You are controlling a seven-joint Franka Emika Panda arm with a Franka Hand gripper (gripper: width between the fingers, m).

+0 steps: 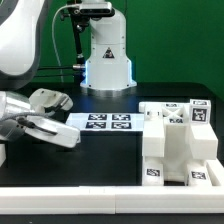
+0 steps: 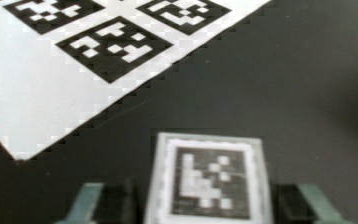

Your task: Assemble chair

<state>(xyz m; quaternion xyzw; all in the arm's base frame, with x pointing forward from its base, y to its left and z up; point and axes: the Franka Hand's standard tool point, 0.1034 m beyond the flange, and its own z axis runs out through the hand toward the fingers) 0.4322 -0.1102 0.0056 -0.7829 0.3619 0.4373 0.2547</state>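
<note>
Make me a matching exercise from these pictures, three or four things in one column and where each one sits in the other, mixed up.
Things:
1. marker board
2. cluster of chair parts
3. claw
4. small tagged block

Places:
A. at the exterior view's right, on the table
B. between the claw's fingers in the wrist view
C. flat on the table, near the middle of the exterior view
D. at the exterior view's left, on the arm

Pairs: 1-C, 2-A, 3-D, 4-B

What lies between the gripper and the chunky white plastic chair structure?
In the exterior view, the thin flat white marker board and bare black table lie between the gripper and the chair structure.
</note>
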